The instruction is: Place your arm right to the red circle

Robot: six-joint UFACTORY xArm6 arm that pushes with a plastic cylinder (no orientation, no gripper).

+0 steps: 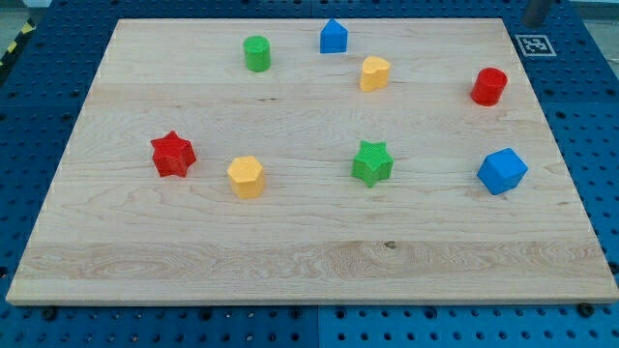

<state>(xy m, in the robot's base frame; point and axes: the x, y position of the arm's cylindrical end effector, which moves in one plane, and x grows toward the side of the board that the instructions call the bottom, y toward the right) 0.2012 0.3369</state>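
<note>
Eight blocks on the wooden board point(309, 261); my tip is only partly in sight at the top right, off the board, so I cannot tell how it stands.

Camera view: the red circle point(489, 86), a short upright cylinder, stands near the view's top right. To finish well, I judge the tip should stop just right of it without nudging it.

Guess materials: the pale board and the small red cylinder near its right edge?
Pale board: looks like wood, matte, with visible grain lines and glued strips. Small red cylinder: probably plastic, uniform saturated colour, faint ridged sides; could be painted. My tip is partly in view at the top right.
</note>
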